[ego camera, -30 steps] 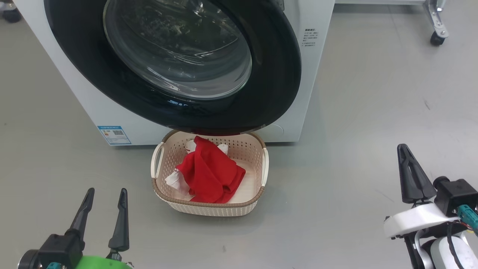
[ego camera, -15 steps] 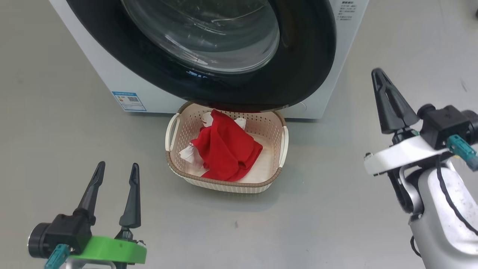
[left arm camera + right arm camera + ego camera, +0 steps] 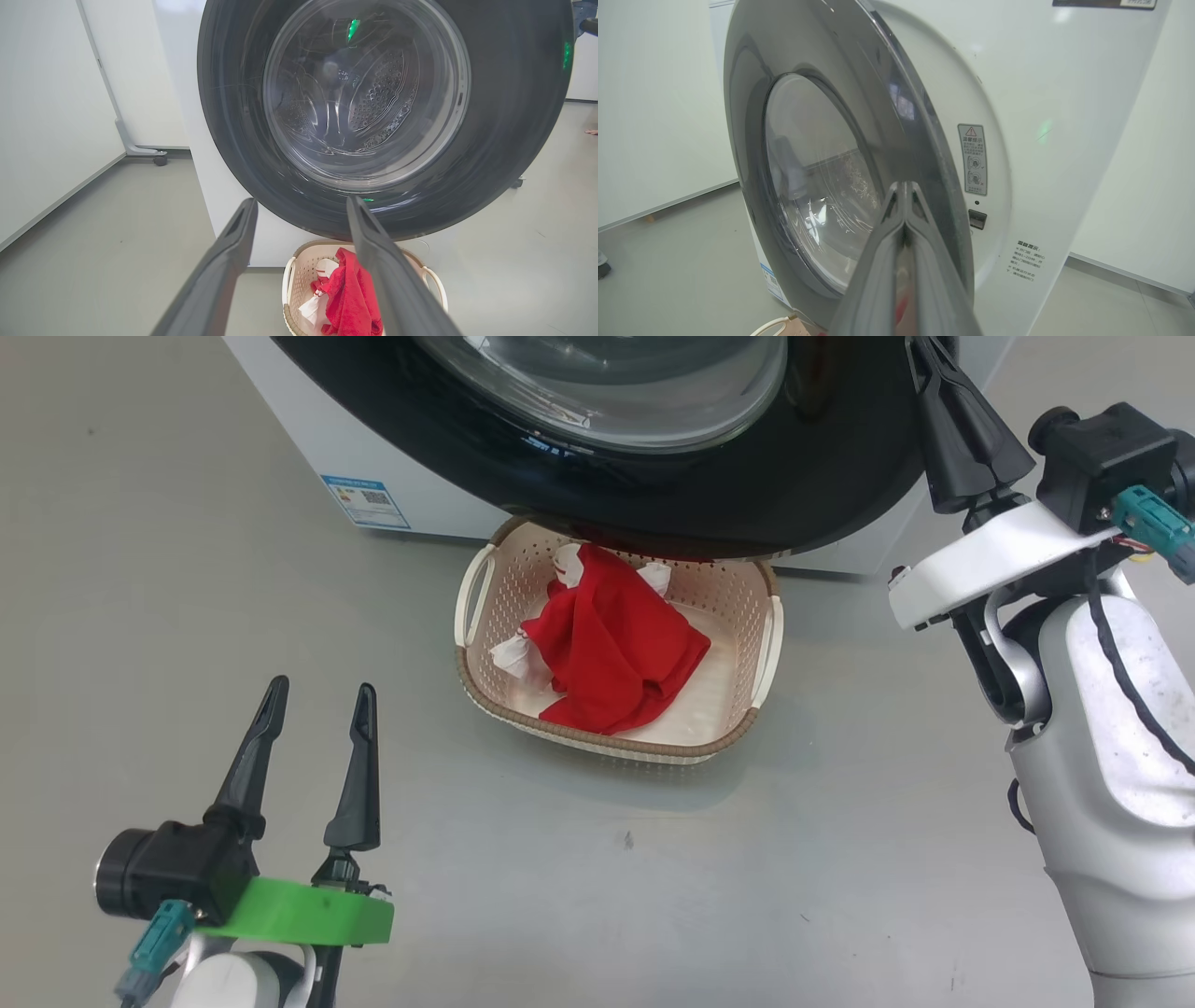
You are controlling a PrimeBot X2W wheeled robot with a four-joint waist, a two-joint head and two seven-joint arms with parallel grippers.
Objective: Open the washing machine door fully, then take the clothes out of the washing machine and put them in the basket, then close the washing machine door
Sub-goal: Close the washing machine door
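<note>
The washing machine door [image 3: 747, 476], black-rimmed with a clear glass bowl, hangs over the far edge of the basket [image 3: 653, 747]. Red clothes [image 3: 611, 649] with white patches lie heaped in the basket. My left gripper [image 3: 322, 686] stands open over the floor, to the left of the basket and nearer me. My right gripper [image 3: 920, 350] is shut and empty, its tips at the door's right rim. In the right wrist view the door [image 3: 924, 140] stands ajar from the washing machine [image 3: 1041, 116], with the gripper [image 3: 903, 184] close before its edge. The left wrist view looks past my gripper [image 3: 301, 201] at the door [image 3: 514, 116], basket [image 3: 292, 284] and clothes [image 3: 350, 298].
A blue label [image 3: 366, 500] sits low on the washing machine's white front [image 3: 420, 509]. The latch slot [image 3: 976, 218] shows beside the door's edge. A white panel on a castor foot [image 3: 140, 149] stands left of the machine. Grey floor surrounds the basket.
The head camera has shifted, so the machine and basket sit higher and further right. My right gripper, still shut, has risen from low at the right to the door's right rim. The left gripper stays open.
</note>
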